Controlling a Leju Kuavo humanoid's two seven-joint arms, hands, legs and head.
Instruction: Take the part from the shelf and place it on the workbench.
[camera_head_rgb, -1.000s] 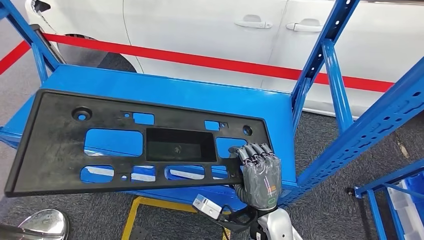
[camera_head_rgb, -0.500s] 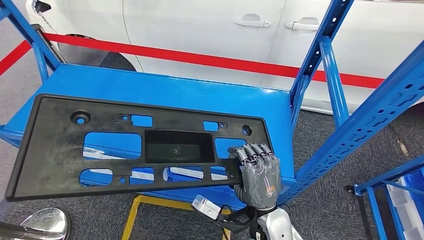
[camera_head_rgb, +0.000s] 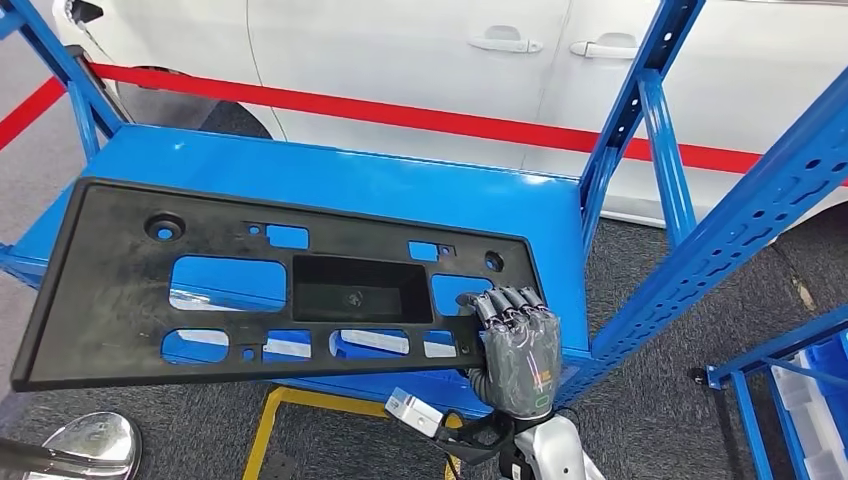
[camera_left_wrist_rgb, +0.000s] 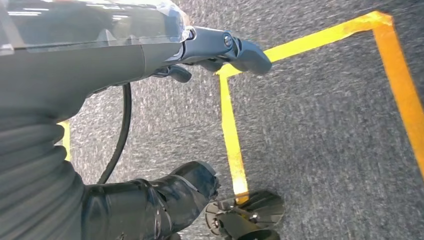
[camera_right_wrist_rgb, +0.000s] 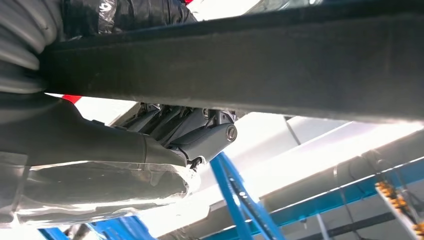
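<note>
1. One black part (camera_head_rgb: 270, 285), a long flat panel with cut-outs, is clamped by the right hand (camera_head_rgb: 517, 345) at its near right corner in the head view. The part hangs tilted above the blue shelf (camera_head_rgb: 380, 190), its far end past the shelf's left edge. Beyond the shelf are a white car (camera_head_rgb: 440, 50) and a red barrier tape (camera_head_rgb: 420, 122). No workbench in sight.
2. Left wrist view: left hand (camera_left_wrist_rgb: 150, 55) hangs over grey floor with yellow floor tape (camera_left_wrist_rgb: 231, 135), well away from the shelf. Nothing in it, and the fingers are spread open.
3. Right wrist view: the part's edge (camera_right_wrist_rgb: 250, 65) runs across, with the right hand's fingers (camera_right_wrist_rgb: 200, 135) wrapped over its upper face. Blue shelf posts (camera_right_wrist_rgb: 235, 200) show behind.
4. Risk, as a judgement: a one-corner grip on a long panel means heavy leverage, so it could sag, twist or slip out. The free end could clip the shelf's posts while swinging clear.
</note>
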